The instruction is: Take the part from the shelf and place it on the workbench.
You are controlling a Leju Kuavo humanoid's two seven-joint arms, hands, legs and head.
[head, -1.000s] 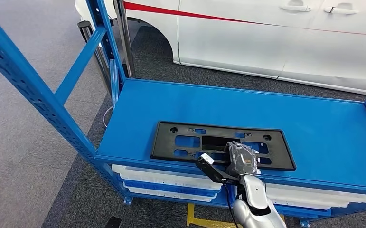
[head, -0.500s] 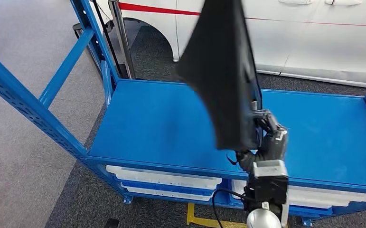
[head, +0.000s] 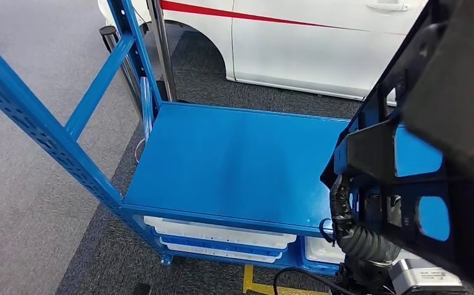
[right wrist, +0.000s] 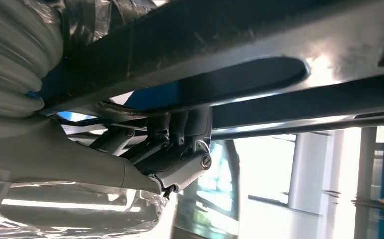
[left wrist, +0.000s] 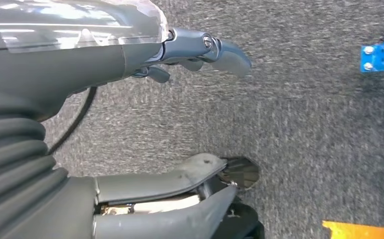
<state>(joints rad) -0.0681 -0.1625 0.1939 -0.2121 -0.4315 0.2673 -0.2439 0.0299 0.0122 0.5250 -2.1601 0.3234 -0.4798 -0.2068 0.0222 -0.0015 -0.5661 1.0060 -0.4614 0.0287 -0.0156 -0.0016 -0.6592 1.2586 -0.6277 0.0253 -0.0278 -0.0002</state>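
My right hand (right wrist: 175,149) is clamped on the black part (head: 431,153), held up close to my head camera, above the blue shelf (head: 234,160). Left hand (left wrist: 145,119) fingers apart, empty, over carpet (left wrist: 304,114).

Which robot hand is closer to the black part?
Right. The right hand grips the black part, lifted off the shelf. The left hand hangs over the carpet, holding nothing.

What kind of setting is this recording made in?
Probably a car workshop or assembly training area: a white car stands behind a blue metal shelf on grey carpet, with white trays stored on the lower level, and the right robot hand holds a black plastic part.
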